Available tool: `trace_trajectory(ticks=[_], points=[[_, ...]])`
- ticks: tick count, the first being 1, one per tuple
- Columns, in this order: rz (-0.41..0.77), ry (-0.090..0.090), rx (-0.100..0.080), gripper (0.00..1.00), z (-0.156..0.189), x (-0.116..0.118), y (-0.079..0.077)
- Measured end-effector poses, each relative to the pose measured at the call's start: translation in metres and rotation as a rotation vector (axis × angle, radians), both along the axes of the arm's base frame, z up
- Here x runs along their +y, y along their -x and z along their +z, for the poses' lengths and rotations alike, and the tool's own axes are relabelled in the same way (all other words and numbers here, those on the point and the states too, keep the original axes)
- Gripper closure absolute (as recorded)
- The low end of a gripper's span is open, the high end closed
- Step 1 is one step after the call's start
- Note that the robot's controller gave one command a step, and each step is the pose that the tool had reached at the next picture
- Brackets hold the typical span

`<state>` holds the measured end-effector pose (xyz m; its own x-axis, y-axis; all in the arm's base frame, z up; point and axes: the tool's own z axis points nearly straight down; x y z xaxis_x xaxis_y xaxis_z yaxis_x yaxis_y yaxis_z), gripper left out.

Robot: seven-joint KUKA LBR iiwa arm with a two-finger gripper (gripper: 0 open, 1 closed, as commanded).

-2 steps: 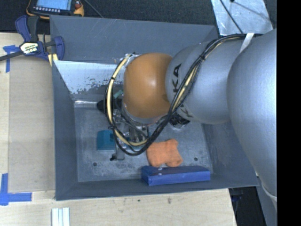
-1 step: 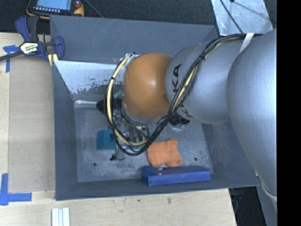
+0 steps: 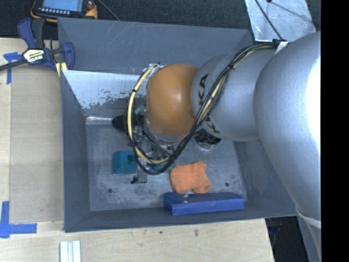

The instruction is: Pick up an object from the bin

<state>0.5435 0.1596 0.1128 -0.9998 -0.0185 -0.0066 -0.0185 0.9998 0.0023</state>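
My hand (image 3: pixel 140 174) hangs just beside the teal block (image 3: pixel 122 162); how wide it stands I cannot tell. An orange lump (image 3: pixel 191 178) lies near.

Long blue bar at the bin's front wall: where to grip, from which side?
Probably from above, across the narrow width of the blue bar, on its view-right half. It lies flat along the front wall, and the orange lump crowds its view-left half from behind; the right half looks free.
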Motion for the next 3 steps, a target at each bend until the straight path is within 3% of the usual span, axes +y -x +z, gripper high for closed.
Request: trace_trajectory(ticks=[1, 2, 3], points=[[-0.011, 0.001, 0.007, 1.00, -0.042, -0.010, -0.030], [-0.011, 0.001, 0.007, 1.00, -0.042, -0.010, -0.030], [0.001, 0.004, 0.021, 1.00, -0.014, -0.020, -0.050]])
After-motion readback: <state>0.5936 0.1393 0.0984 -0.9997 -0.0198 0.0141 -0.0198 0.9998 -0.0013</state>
